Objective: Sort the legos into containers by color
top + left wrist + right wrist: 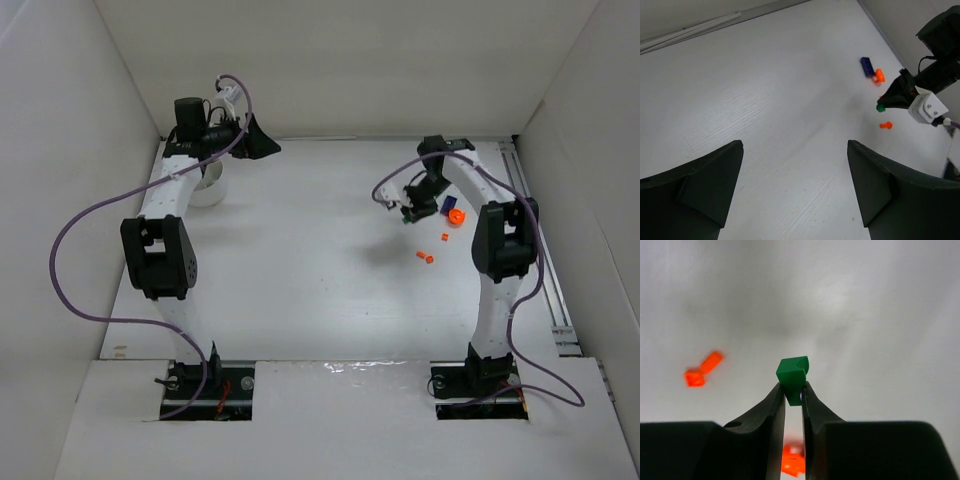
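Observation:
My right gripper [408, 215] is shut on a small green lego [792, 375], pinched at the fingertips [780, 395] and held above the table. The green lego also shows in the top view [407, 217] and in the left wrist view [881, 107]. On the table near it lie a dark blue lego [448, 205], an orange lego [455, 215] and two smaller orange ones [425, 258]. My left gripper [262, 140] is open and empty at the back left. The white bowl [207, 186] sits beside the left arm, partly hidden by it.
White walls enclose the table on the left, back and right. A metal rail [552, 290] runs along the right edge. In the right wrist view an orange lego [701, 370] lies to the left and another [792, 460] shows blurred below the fingers.

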You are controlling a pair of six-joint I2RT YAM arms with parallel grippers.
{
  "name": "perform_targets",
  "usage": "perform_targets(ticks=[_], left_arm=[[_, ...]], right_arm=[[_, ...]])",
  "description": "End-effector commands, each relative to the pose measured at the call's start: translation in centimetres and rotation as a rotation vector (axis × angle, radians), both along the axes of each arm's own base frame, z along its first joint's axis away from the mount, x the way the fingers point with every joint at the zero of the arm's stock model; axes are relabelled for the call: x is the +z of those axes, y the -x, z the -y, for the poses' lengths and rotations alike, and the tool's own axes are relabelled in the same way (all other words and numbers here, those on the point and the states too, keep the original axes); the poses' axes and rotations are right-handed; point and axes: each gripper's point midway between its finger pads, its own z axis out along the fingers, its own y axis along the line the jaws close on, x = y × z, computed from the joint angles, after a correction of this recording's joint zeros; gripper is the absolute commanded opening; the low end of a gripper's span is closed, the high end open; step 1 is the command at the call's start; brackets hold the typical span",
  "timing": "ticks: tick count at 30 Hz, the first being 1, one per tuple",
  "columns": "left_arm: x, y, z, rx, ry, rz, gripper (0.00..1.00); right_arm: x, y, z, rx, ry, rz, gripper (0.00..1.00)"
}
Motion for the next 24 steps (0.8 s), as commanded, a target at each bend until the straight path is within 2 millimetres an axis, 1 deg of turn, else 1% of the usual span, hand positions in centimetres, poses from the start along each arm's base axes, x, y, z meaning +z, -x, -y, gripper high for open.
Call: perform_targets(ticks=[1, 2, 3, 4, 5, 6, 7, 8, 9, 10, 11, 12, 13, 14, 15, 16, 17, 18, 19, 20, 21, 22, 23, 24], left_arm=[[4.0, 1.5, 0.5, -0.060, 0.191, -0.001, 0.82], [3.3, 1.9, 0.6, -0.049, 0.218, -0.041, 0.82], [4.1, 2.1, 0.8, -0.059, 0.240, -0.017, 0.82], [4.0, 2.4, 0.9, -0.052, 0.261, -0.039, 0.82], [3.6, 3.0, 1.5, -0.055, 0.282, -0.076, 0.82], [3.6, 3.1, 2.0, -0.066, 0.282, -0.078, 0.82], [4.0, 3.7, 3.3, -0.096, 0.276, -0.065, 0.82], [3.7, 3.9, 3.9, -0.097, 0.274, -0.084, 0.82], [3.7, 4.0, 4.3, -0.099, 0.272, -0.084, 0.82], [4.2, 4.1, 4.8, -0.111, 0.271, -0.072, 0.82], [3.8, 4.1, 5.3, -0.117, 0.275, -0.090, 0.82], [4.7, 4.1, 5.9, -0.132, 0.281, -0.065, 0.82], [5.0, 4.0, 5.9, -0.132, 0.291, -0.057, 0.82], [4.6, 4.0, 6.4, -0.134, 0.311, -0.090, 0.81], [5.1, 4.4, 7.1, -0.161, 0.318, -0.072, 0.79], [5.1, 3.9, 7.1, -0.162, 0.318, -0.067, 0.79], [5.5, 4.1, 7.7, -0.175, 0.318, -0.060, 0.77], [5.1, 4.2, 8.1, -0.183, 0.318, -0.071, 0.77], [5.6, 4.3, 8.2, -0.195, 0.319, -0.060, 0.74], [5.8, 4.3, 8.2, -0.196, 0.319, -0.060, 0.73], [5.2, 4.3, 8.6, -0.203, 0.314, -0.072, 0.72], [5.2, 4.3, 8.6, -0.203, 0.314, -0.072, 0.70], [5.1, 4.3, 8.6, -0.204, 0.309, -0.072, 0.65], [5.5, 4.5, 9.0, -0.215, 0.309, -0.063, 0.63]], right_arm=[[8.2, -3.4, -6.9, -0.169, -0.344, 0.088, 0.06], [9.8, -4.2, -9.1, -0.198, -0.442, 0.096, 0.06], [13.1, -6.4, -10.8, -0.322, -0.537, 0.153, 0.05], [14.7, -7.0, -12.0, -0.362, -0.589, 0.170, 0.05], [16.3, -7.5, -13.1, -0.395, -0.634, 0.193, 0.05], [16.6, -7.1, -14.8, -0.412, -0.657, 0.182, 0.05], [18.0, -7.0, -15.8, -0.488, -0.691, 0.167, 0.05], [19.1, -8.0, -16.9, -0.501, -0.730, 0.209, 0.05], [19.8, -7.5, -18.2, -0.507, -0.739, 0.218, 0.05], [20.4, -7.4, -18.9, -0.547, -0.754, 0.199, 0.05], [20.4, -7.4, -19.6, -0.561, -0.753, 0.189, 0.04], [20.6, -7.3, -20.1, -0.580, -0.759, 0.176, 0.04], [21.9, -7.5, -21.0, -0.589, -0.787, 0.182, 0.04], [21.5, -7.7, -21.3, -0.650, -0.792, 0.125, 0.04], [21.8, -7.6, -22.0, -0.663, -0.798, 0.115, 0.04], [21.9, -7.7, -22.5, -0.676, -0.800, 0.111, 0.04], [22.7, -8.1, -22.6, -0.693, -0.814, 0.120, 0.04], [22.6, -7.9, -23.2, -0.711, -0.813, 0.104, 0.04], [22.5, -8.1, -23.1, -0.729, -0.809, 0.106, 0.04], [22.8, -7.8, -23.6, -0.734, -0.813, 0.106, 0.04], [22.8, -8.0, -23.5, -0.752, -0.810, 0.107, 0.04], [22.8, -7.7, -23.9, -0.749, -0.807, 0.110, 0.04], [22.7, -7.6, -24.2, -0.759, -0.802, 0.113, 0.04], [22.7, -7.6, -24.2, -0.759, -0.801, 0.113, 0.04]])
